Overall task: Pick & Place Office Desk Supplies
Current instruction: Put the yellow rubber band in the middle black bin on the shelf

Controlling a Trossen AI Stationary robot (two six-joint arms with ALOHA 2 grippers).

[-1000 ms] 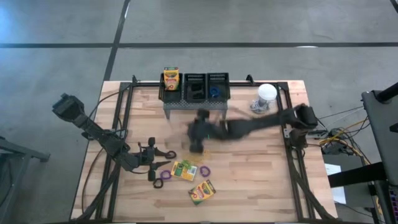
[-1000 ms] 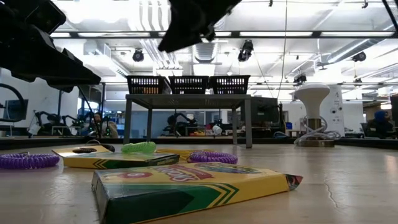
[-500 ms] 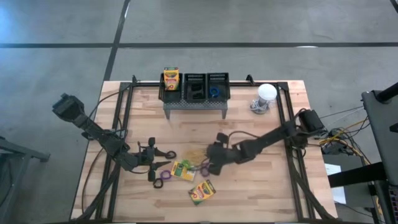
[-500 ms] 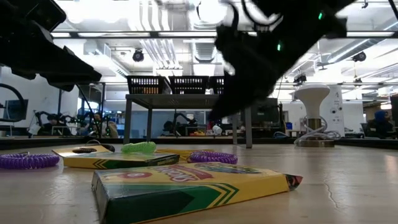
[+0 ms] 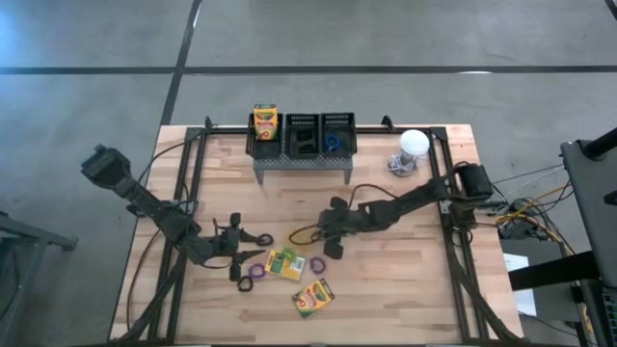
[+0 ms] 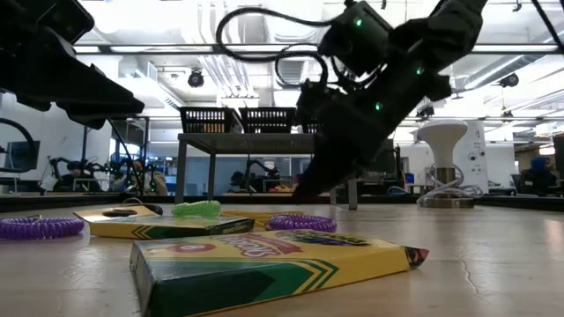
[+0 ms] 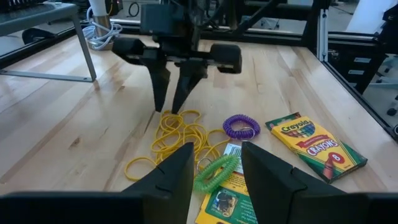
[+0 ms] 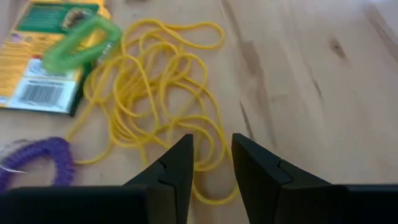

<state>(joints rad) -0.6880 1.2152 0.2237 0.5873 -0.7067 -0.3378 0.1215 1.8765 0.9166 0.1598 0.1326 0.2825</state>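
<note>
Over the last second the right gripper (image 7: 174,102) swung from near the black mesh bins (image 5: 303,134) down to the yellow loops (image 7: 180,140) at mid-table, its fingers narrowing but gapped, nothing yet between them. Judged: a grasp on the loops was under way. Left gripper (image 5: 253,243) waited part-open and empty nearby.

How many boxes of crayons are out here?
3. One crayon box stands in the left mesh bin on the grey stand. Another lies on the table under a green loop. The third lies nearer the front edge. The bins may hide more.
</note>
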